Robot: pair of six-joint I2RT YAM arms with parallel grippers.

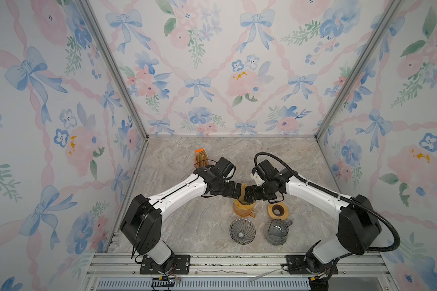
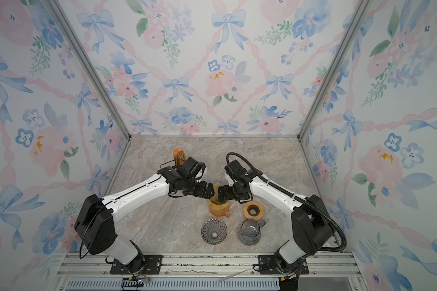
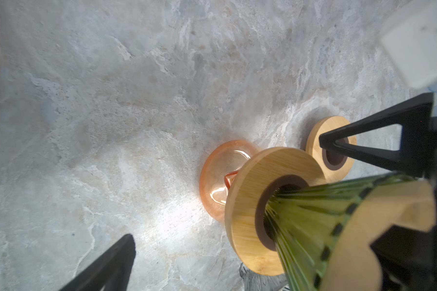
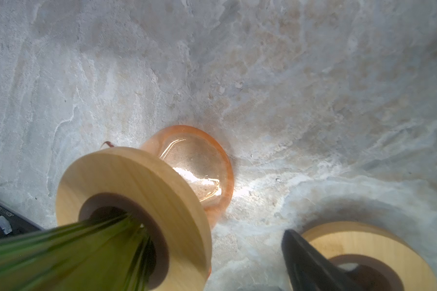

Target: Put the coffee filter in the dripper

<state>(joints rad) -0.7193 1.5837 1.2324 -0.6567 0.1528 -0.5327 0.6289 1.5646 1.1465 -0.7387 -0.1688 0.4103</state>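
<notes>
The green glass dripper with its wooden collar sits on the orange carafe in the middle of the table. A tan paper coffee filter stands up at the dripper's mouth; in the left wrist view the filter lies against the green rim. My left gripper and right gripper face each other right over the dripper, both open wide, fingers apart from the glass. One right finger shows. How deep the filter sits is hidden by the grippers.
A holder of brown filters stands at the back left. A spare wooden collar lies right of the carafe. A clear ribbed dripper and a grey glass carafe stand nearer the front rail.
</notes>
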